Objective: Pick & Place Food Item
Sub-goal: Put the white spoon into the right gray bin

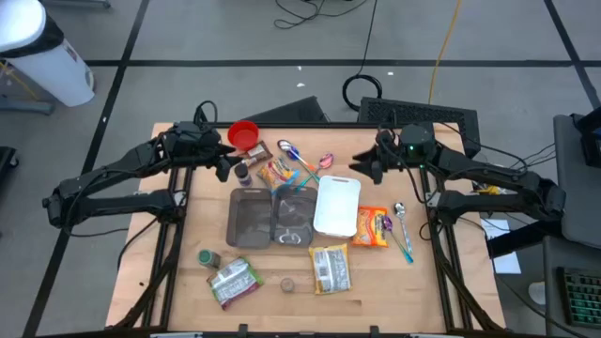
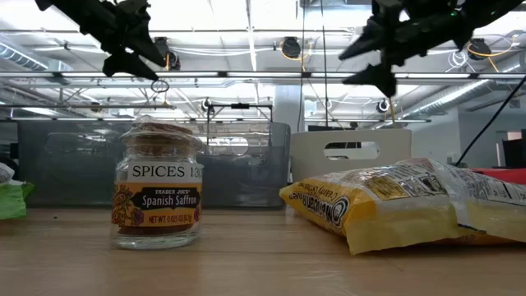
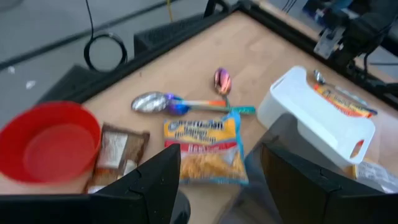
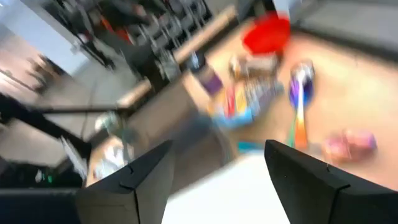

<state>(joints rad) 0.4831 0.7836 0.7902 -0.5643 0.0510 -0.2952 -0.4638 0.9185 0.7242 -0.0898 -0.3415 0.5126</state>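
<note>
Orange-and-blue, the cheese cracker packet (image 3: 204, 151) lies flat on the table (image 1: 188, 282) between the brown snack bar (image 3: 115, 152) and the white bin (image 3: 323, 118), its long axis running away from the left gripper (image 3: 217, 177). That gripper hovers well above the table, fingers (image 3: 152, 180) spread and holding nothing, the packet showing in the gap between them. The right gripper (image 1: 364, 164) hangs beyond the white bin, fingers also apart and unladen. My judgement: the left arm is nearer and should take it.
</note>
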